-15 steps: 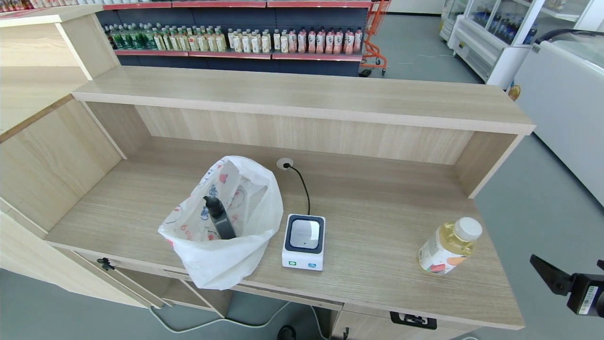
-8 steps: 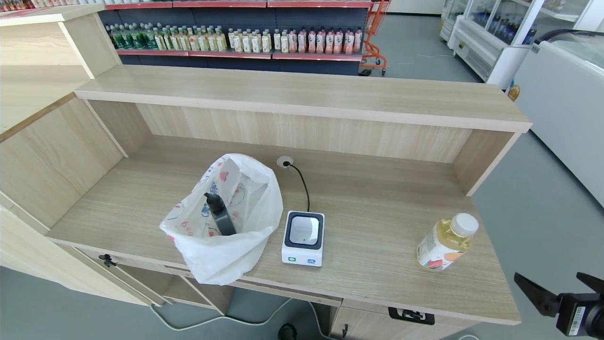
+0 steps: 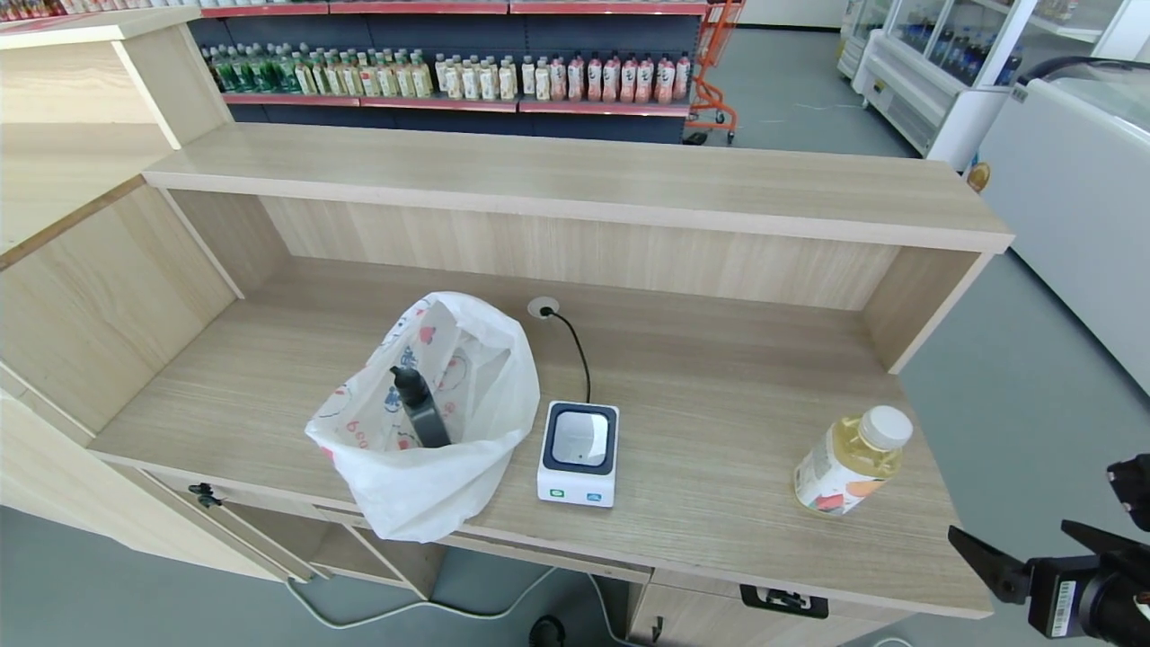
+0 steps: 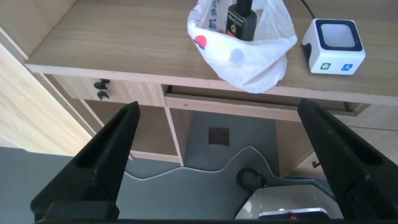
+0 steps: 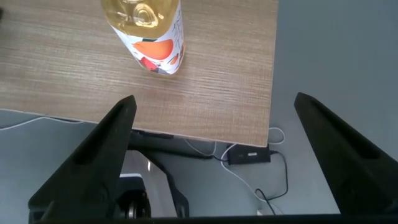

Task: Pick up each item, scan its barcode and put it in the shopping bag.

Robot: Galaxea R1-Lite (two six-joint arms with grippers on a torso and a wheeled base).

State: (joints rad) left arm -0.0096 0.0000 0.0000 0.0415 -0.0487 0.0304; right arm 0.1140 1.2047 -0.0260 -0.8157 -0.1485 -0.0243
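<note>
Right gripper (image 3: 1008,530) nearer bottle (image 3: 846,467); left gripper (image 4: 217,104) agape before counter (image 4: 124,68).

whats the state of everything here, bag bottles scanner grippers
shopping bag: open, standing on the counter
dark bottle: upright inside the bag, capped
yellow drink bottle: standing on the counter, capped, not held
scanner: window up, cable running to it
left gripper: open, empty
right gripper: open, empty

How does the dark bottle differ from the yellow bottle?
The dark bottle sits inside the shopping bag; the yellow bottle stands bare on the counter, right of the scanner. The dark bottle is opaque with a black cap; the yellow bottle is clear with a white cap. Neither is held.
</note>
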